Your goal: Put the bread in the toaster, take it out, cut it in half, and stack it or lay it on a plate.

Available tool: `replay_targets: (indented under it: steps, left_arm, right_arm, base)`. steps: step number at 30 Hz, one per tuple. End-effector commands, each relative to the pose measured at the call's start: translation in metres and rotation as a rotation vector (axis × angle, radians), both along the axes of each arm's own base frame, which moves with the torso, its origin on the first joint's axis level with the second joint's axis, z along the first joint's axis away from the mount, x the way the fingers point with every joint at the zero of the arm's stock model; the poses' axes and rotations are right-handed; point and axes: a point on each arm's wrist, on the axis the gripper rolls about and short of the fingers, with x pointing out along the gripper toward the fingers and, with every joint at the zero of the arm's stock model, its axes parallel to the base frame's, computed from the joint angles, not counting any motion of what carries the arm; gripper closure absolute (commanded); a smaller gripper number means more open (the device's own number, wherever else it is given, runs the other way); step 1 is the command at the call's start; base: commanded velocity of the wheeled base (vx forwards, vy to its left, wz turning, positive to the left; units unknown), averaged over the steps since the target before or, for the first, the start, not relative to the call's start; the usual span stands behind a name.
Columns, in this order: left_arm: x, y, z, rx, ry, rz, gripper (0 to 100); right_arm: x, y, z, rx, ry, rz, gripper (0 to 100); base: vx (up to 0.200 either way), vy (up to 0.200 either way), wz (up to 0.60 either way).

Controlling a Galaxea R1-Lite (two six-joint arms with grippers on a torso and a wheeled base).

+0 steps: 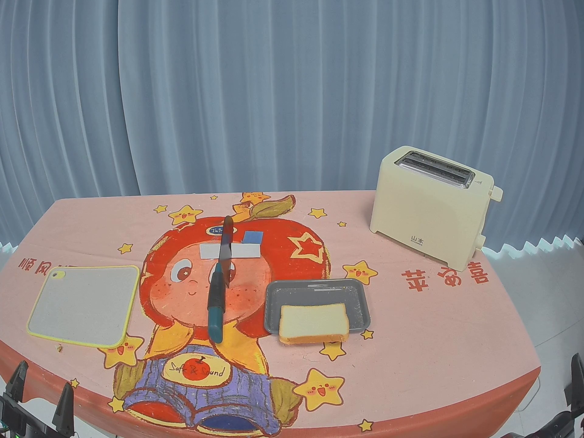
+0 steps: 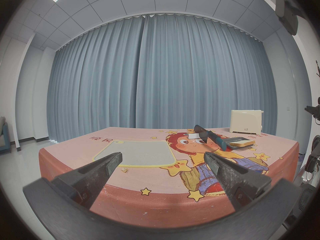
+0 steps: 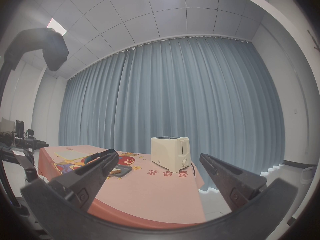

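Head view, middle of the frame: the bread, a single pale slice, lies flat on the near edge of a grey tray, its front crust hanging a little over the rim. Just to the left of the tray, the knife lies pointing away from the camera, teal handle nearest and dark blade farther back. The blade seems to be propped on small white and blue blocks, though the contact is hard to make out; the left wrist view shows the blade tilted up off the cloth.

At the upper right of the frame the cream toaster stands upright near the far right corner of the table, slots facing up, well apart from the tray. At the left of the frame a grey cutting board with a yellow-green border lies flat, nothing on it. A blue curtain hangs behind the table.

The left gripper sits low before the table's near edge, in the lower left corner of the head view, fingers spread wide and holding nothing. The right gripper is off the table's right side, fingers likewise wide apart and holding nothing, with the toaster seen between them farther off.
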Motion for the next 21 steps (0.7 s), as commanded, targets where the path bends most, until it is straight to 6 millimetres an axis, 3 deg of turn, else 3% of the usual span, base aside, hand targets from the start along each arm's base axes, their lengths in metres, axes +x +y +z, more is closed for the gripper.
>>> replay_targets:
  steps: [1,21]
  left_arm:
    - [0.001,0.000,-0.005,-0.001,0.019,0.001,0]
    - [0.001,0.000,-0.005,-0.001,0.019,0.001,0]
  right_arm:
    - [0.002,-0.001,0.005,0.006,0.016,0.021,0]
    - [0.015,0.001,0.014,0.003,0.122,0.143,0]
  base:
    - [0.000,0.000,0.00]
    - [0.000,0.000,0.00]
